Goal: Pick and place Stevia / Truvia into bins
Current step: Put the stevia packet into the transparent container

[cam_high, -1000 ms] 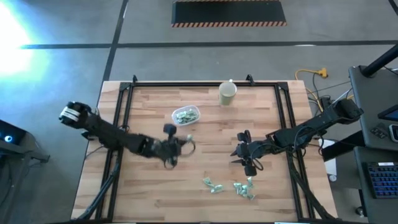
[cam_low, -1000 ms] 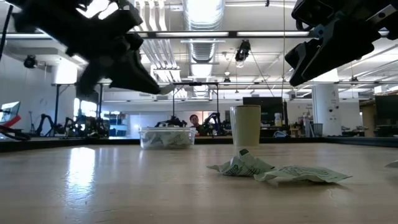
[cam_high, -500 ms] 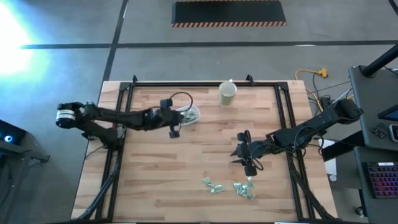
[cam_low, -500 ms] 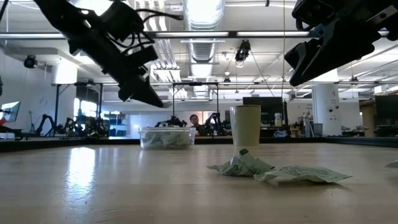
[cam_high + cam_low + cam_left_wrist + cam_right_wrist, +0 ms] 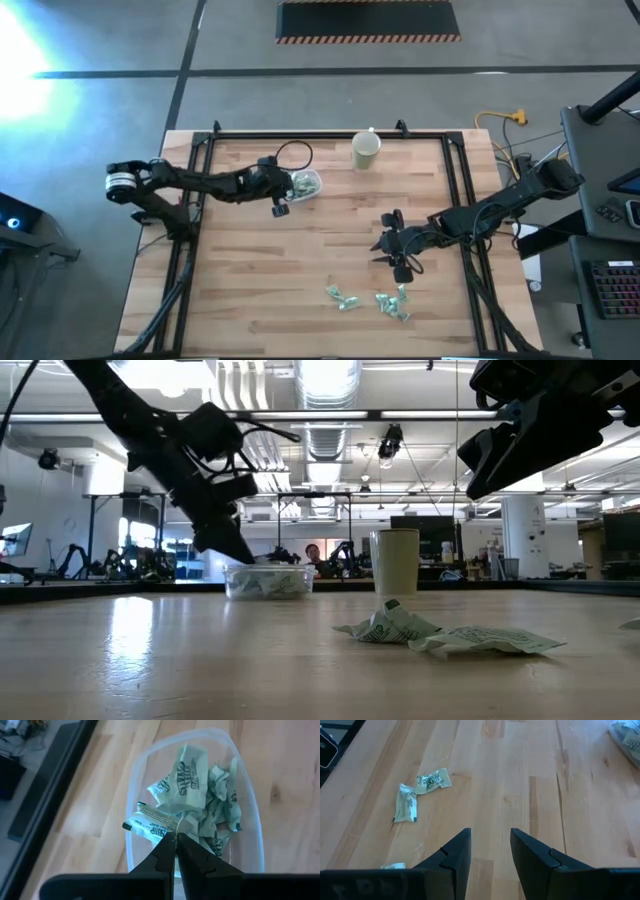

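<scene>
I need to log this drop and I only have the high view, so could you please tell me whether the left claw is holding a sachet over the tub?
Observer: Yes. The left claw is shut on a sachet, right above the sachets already in the clear tub.
Operator: Thank you. Is the right claw carrying anything?
Observer: No. The right claw stands open over bare table, nothing between its fingers.
Operator: Does the left claw touch the tub?
Observer: The low view shows its tip just above the tub's rim; I cannot tell if it touches.
</scene>
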`<action>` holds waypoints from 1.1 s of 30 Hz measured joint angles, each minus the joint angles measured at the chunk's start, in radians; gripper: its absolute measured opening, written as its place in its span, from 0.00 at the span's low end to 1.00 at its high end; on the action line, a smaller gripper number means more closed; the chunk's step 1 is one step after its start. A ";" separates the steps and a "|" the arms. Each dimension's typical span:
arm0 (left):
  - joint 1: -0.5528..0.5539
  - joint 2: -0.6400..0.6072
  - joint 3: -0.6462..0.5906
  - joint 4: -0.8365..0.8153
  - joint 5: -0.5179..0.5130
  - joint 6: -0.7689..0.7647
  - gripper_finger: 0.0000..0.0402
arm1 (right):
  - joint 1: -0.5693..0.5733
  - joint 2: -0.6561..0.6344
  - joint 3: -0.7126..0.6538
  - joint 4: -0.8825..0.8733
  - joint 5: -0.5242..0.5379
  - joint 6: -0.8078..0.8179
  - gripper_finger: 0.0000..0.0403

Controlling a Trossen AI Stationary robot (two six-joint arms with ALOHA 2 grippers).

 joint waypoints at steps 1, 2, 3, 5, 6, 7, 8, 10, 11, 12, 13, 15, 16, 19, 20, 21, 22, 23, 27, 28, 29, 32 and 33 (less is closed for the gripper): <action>0.004 0.008 0.000 0.001 0.014 0.000 0.00 | 0.000 0.000 0.000 0.000 0.000 0.000 0.32; 0.005 0.015 0.000 0.002 0.020 -0.001 0.00 | 0.000 0.000 -0.001 0.001 0.000 0.000 0.32; 0.007 0.022 0.000 0.001 0.023 -0.001 0.00 | 0.000 0.000 -0.001 0.002 0.000 0.000 0.32; 0.008 0.030 0.000 0.001 0.027 -0.001 0.00 | 0.000 0.000 -0.003 0.001 0.000 0.000 0.32; 0.009 0.031 0.000 0.001 0.027 -0.001 0.00 | 0.000 0.000 -0.004 0.001 0.000 0.000 0.32; 0.009 0.031 0.000 0.002 0.027 -0.002 0.00 | 0.000 0.000 -0.005 0.002 0.000 0.000 0.32; 0.009 0.031 0.000 0.002 0.027 -0.002 0.00 | 0.000 0.000 -0.007 0.002 0.000 0.000 0.32; 0.009 0.030 0.000 0.002 0.027 -0.010 0.00 | 0.000 0.000 -0.010 0.001 0.000 0.000 0.32; 0.009 0.029 0.000 0.002 0.027 -0.018 0.00 | 0.000 0.000 -0.011 0.001 0.000 0.000 0.32; 0.009 0.027 0.000 0.001 0.026 -0.023 0.00 | 0.000 0.000 -0.011 0.002 0.000 0.000 0.32; 0.010 0.026 0.000 0.001 0.026 -0.024 0.00 | 0.000 0.000 -0.012 0.003 0.000 0.000 0.32; 0.010 0.025 0.000 0.001 0.026 -0.024 0.00 | 0.000 0.000 -0.013 0.002 0.000 0.000 0.32; 0.010 0.025 0.000 0.001 0.026 -0.024 0.01 | 0.000 0.000 -0.013 0.002 0.000 0.000 0.32; 0.010 0.025 0.000 0.000 0.027 -0.024 0.07 | 0.000 0.000 -0.013 0.002 0.000 0.000 0.32; 0.010 0.025 0.000 0.000 0.027 -0.024 0.10 | 0.000 0.000 -0.013 0.002 0.000 0.000 0.32; 0.010 0.025 0.000 0.000 0.027 -0.024 0.14 | 0.000 0.000 -0.013 0.002 0.000 0.000 0.32; 0.010 0.025 0.000 0.000 0.027 -0.024 0.17 | 0.000 0.000 -0.013 0.002 0.000 0.000 0.32; 0.010 0.025 0.000 0.000 0.027 -0.025 0.21 | 0.000 0.000 -0.013 0.002 0.000 0.000 0.32; 0.010 0.020 0.000 -0.002 0.028 -0.025 0.35 | 0.000 0.000 -0.013 0.002 0.000 0.000 0.32; 0.010 0.016 0.000 -0.001 0.028 -0.025 0.38 | 0.000 0.000 -0.013 0.002 0.000 0.000 0.32; 0.010 0.009 0.000 -0.002 0.028 -0.025 0.40 | 0.000 0.000 -0.013 0.002 0.000 0.000 0.32; 0.008 -0.020 0.001 -0.008 0.029 -0.026 0.45 | 0.000 0.000 -0.013 0.002 0.000 0.000 0.32; 0.005 -0.029 0.002 -0.013 0.029 -0.028 0.46 | 0.000 0.000 -0.013 0.002 0.000 0.000 0.32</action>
